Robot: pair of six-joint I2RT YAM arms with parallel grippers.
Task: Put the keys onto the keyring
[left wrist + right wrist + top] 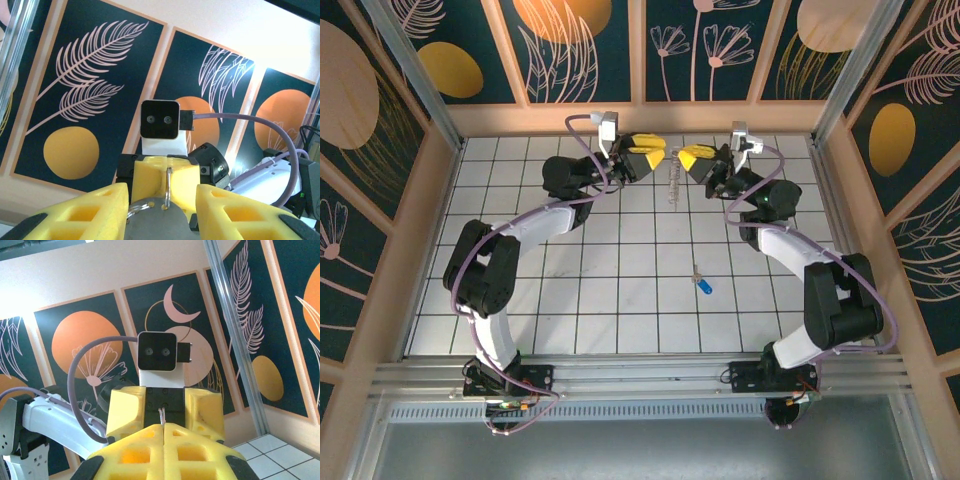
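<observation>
closest in, left claw (162, 202), yellow fingers part way apart with the grey body of the keyring (168, 181) filling the gap, not clamped on it. further right, right claw (163, 429), pressed fully together on the ring's thin wire, both claws raised over the far side of the table (570, 300). nearer and right of centre, blue-headed key (704, 284), flat on a tile, well apart from the ring, untouched. likely trouble: ring twisting or dropping on release by the right claw to fetch the key; thin key skidding away under a pinch.

black-jointed white arms (492, 335), yellow fingers (220, 200), lilac cables (230, 116)
</observation>
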